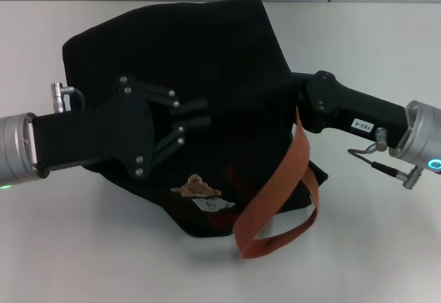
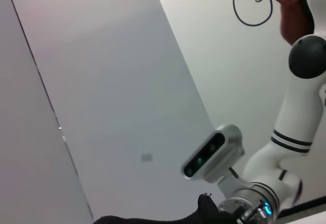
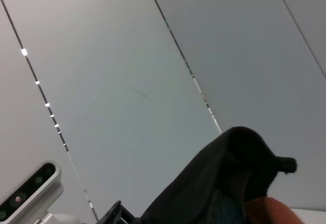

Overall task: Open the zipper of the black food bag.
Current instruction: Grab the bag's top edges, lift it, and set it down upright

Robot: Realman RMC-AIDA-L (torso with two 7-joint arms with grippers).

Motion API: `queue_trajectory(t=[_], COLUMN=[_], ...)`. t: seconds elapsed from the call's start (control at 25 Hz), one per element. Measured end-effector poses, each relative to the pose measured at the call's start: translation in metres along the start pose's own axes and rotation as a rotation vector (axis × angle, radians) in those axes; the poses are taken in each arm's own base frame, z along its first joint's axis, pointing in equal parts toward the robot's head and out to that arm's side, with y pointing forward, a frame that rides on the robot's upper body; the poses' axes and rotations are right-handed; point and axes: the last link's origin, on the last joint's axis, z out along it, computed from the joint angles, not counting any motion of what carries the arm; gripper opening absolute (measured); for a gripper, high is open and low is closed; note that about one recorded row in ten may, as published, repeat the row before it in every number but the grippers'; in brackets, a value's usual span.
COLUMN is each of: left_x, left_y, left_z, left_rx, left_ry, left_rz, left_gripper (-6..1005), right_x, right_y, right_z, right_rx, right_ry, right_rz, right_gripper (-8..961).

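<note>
Table (image 1: 386, 248): we see a white top under everything.
Black food bag (image 1: 227, 55): slumped mid-table, bear patches (image 1: 203, 194) facing us, orange strap (image 1: 275, 193) looping off its near right corner.
Left gripper (image 1: 201, 112): over the bag's middle, fingers nearly together; we can't tell whether they pinch anything.
Right gripper (image 1: 303, 89): at the bag's right edge, fingers hidden.
Zipper: we can't make it out.

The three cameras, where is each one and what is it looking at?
Head view: sits on the robot's head, looks down at the black food bag on the table; shows the left gripper over the bag and the right arm reaching in.
Left wrist view: on the left arm, faces up at wall panels; shows the right wrist camera and white arm.
Right wrist view: on the right arm, faces up at wall panels.
Shared: both wrist views catch the bag's black edge.
</note>
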Motion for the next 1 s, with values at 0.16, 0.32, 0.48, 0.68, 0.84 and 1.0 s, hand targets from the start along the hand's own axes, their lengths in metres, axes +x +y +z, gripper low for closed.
queue_trajectory(t=[0.16, 0.32, 0.48, 0.68, 0.84, 1.0], left_x=[0.000, 0.001, 0.003, 0.004, 0.004, 0.004], left_y=[0.000, -0.001, -0.002, -0.002, -0.001, 0.000], left_z=[-0.003, -0.005, -0.009, -0.012, -0.013, -0.013], left_rx=[0.019, 0.032, 0.069, 0.091, 0.091, 0.091], left_ry=[0.002, 0.004, 0.020, 0.029, 0.029, 0.030], left_rz=[0.000, 0.001, 0.004, 0.004, 0.003, 0.001], left_gripper=[92, 93, 93, 93, 93, 92], right_x=[0.002, 0.003, 0.005, 0.008, 0.010, 0.014], right_y=[0.000, -0.001, -0.001, -0.001, -0.002, -0.006], right_z=[-0.006, -0.011, -0.014, -0.018, -0.019, -0.019], right_rx=[0.018, 0.037, 0.050, 0.063, 0.077, 0.108], right_ry=[-0.011, -0.023, -0.021, -0.020, -0.015, 0.006], right_rz=[0.007, 0.012, 0.015, 0.015, 0.008, -0.092], right_gripper=[-3, -3, -2, 6, 32, 58])
